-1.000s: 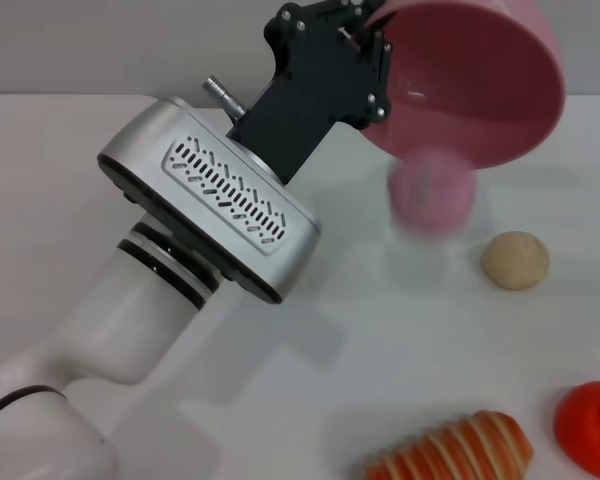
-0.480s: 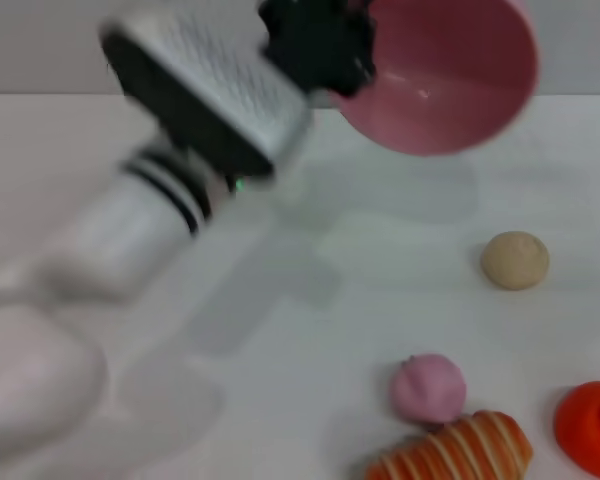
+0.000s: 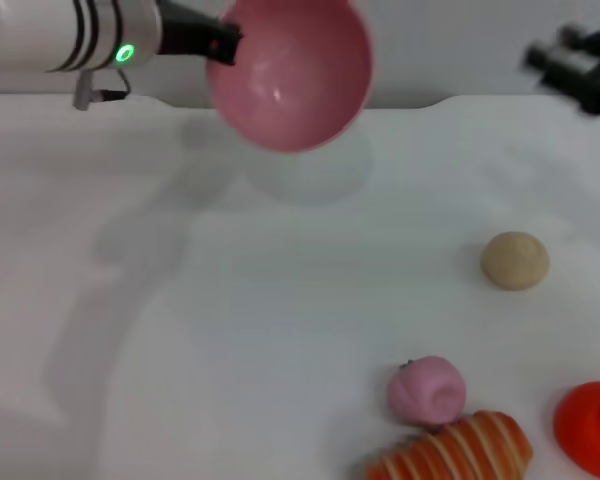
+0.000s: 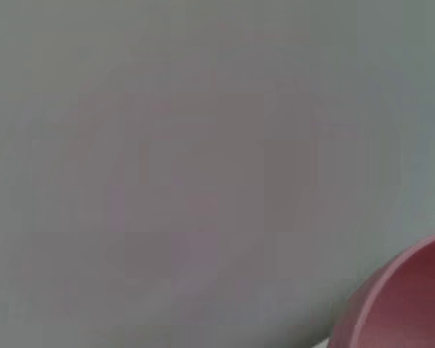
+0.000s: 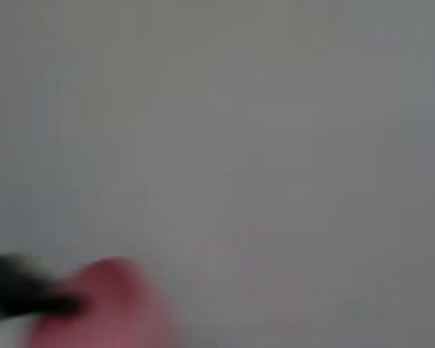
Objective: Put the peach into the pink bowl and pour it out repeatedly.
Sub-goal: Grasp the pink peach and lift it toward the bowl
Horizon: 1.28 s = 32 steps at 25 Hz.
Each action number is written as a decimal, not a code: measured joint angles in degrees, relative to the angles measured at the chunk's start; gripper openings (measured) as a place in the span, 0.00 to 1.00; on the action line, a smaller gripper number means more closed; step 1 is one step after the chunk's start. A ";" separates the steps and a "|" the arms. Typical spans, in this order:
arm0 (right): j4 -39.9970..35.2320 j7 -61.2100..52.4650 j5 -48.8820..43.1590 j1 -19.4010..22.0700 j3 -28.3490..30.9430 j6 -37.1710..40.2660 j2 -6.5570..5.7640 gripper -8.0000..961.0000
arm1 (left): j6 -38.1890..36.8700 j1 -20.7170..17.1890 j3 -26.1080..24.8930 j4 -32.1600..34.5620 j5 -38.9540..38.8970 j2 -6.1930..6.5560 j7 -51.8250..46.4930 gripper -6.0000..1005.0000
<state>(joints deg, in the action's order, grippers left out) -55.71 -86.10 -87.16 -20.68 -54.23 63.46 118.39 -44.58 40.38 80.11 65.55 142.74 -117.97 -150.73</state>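
Note:
The pink bowl (image 3: pixel 292 72) hangs above the table's far side, tipped so its empty inside faces me. My left gripper (image 3: pixel 223 42) is shut on its rim from the left. In the left wrist view only a piece of the pink bowl (image 4: pixel 409 304) shows. The peach (image 3: pixel 427 390) lies on the table near the front, touching the striped bread. My right gripper (image 3: pixel 578 68) is high at the far right, away from the peach and the bowl.
A tan-beige ball (image 3: pixel 515 260) sits at the right. An orange and white striped bread (image 3: pixel 455 452) lies at the front edge, with an orange-red object (image 3: pixel 591 425) at the front right corner. The white table (image 3: pixel 230 330) stretches to the left.
The peach dropped out of the bowl and came to rest by the bread. My left arm swung down and to the left with the bowl. The right gripper came into view.

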 joint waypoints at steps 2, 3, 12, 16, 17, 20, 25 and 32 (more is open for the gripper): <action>-8.61 -13.45 -12.80 -0.43 -0.21 7.66 -0.01 0.47 | -0.32 0.85 -1.30 -1.69 0.14 0.07 0.22 0.04; -12.44 -19.39 -19.36 -1.37 -0.24 12.44 -0.04 0.47 | -0.27 0.98 -1.62 -2.12 0.21 0.12 0.26 0.04; -19.55 -37.21 -44.57 -12.38 -13.48 34.95 0.22 0.46 | -0.33 1.50 -2.62 -2.22 1.21 0.31 0.31 0.04; -12.21 -38.81 -50.14 -15.42 -21.73 28.84 0.41 0.45 | -0.81 1.78 -2.68 -2.70 1.54 0.28 0.33 0.04; -10.61 -38.84 -50.27 -15.97 -22.59 27.99 0.42 0.45 | -0.90 1.78 -2.68 -2.74 1.54 0.27 0.34 0.04; -5.01 -38.68 -50.34 -18.26 -24.70 25.83 0.40 0.45 | -1.03 1.65 -2.70 -2.78 1.55 0.27 0.35 0.04; -1.33 -38.32 -50.25 -19.71 -27.62 24.60 0.51 0.44 | -1.01 1.48 -2.74 -2.90 1.54 0.21 0.35 0.04; -1.44 -37.93 -50.03 -19.50 -29.26 23.42 0.57 0.43 | -0.78 1.44 -2.77 -3.06 1.53 0.20 0.35 0.04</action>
<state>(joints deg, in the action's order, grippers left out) -57.15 -124.03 -137.19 -40.18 -83.49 86.88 118.95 -45.37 41.82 77.34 62.48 144.27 -117.77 -150.38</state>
